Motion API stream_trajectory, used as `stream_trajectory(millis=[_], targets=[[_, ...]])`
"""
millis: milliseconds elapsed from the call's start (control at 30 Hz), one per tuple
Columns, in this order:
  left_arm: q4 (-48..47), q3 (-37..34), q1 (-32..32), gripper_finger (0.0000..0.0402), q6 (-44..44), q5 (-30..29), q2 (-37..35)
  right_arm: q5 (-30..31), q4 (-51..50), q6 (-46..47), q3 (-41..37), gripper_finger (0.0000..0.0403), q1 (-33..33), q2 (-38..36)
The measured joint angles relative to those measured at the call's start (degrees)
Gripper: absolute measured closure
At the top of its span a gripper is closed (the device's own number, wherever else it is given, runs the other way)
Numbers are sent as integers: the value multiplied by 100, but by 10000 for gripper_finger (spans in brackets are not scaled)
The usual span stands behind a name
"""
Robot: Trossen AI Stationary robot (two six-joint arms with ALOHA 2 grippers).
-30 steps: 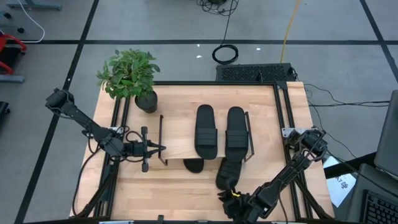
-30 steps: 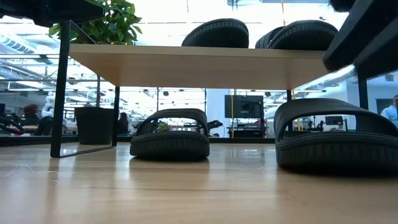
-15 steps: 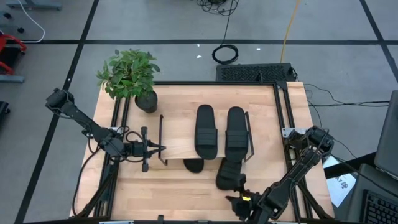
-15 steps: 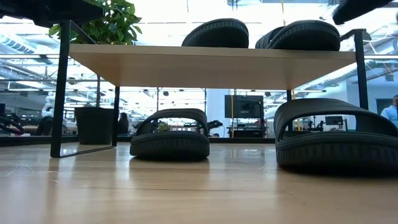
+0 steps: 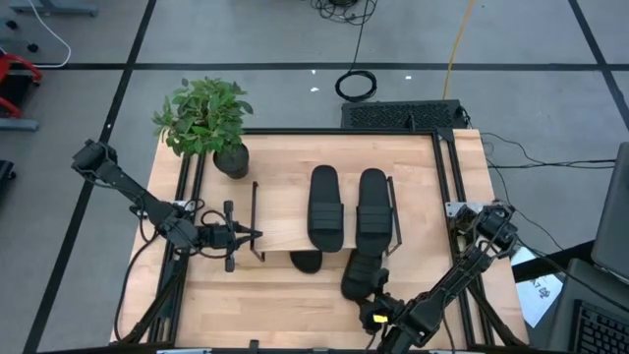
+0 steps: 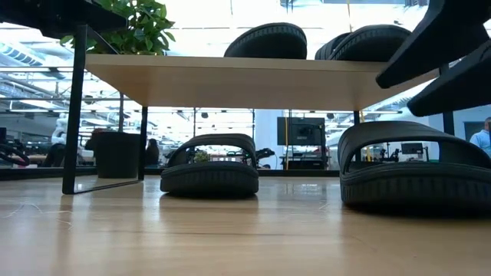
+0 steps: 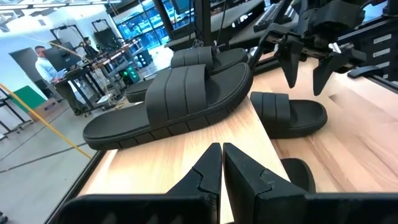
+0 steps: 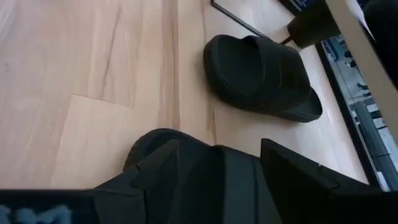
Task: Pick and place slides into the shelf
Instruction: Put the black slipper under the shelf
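Observation:
Two black slides (image 5: pixel 326 206) (image 5: pixel 372 205) lie side by side on the shelf's light board (image 5: pixel 280 224). Another slide (image 6: pixel 209 165) rests on its sole on the table under the board. One more slide (image 5: pixel 360 275) sits on the table at the shelf's near right corner. My right gripper (image 5: pixel 376 303) is open just above that slide's near end (image 8: pixel 155 140); in the low view its fingers (image 6: pixel 418 50) stand above the strap. My left gripper (image 7: pixel 221 155) is shut and level at the shelf's left end, holding nothing.
A potted plant (image 5: pixel 206 118) stands at the far left corner of the table. The shelf's thin black wire legs (image 6: pixel 75 107) stand at its corners. Bare tabletop (image 5: pixel 246 295) lies along the near edge, left of my right gripper.
My right gripper has opened. It drew back toward the table's near right and up out of the low view, then came back down over the near end of the slide on the table. That slide has stayed in place.

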Motion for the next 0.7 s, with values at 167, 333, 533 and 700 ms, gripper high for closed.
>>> stream_trajectory(millis=[167, 333, 533, 700], targets=[[-48, 0, 0, 380, -45, 0, 2, 0, 13, 137, 1, 188, -1, 137], [-49, 0, 0, 380, -47, -2, 0, -14, -416, 553, 0, 188, 9, 226], [-46, 0, 0, 380, -86, -2, 0, -55, -1326, 1531, 0, 205, -32, 224], [-46, 0, 0, 380, -72, -2, 0, -340, -1279, 1509, 2, 224, -109, 363]])
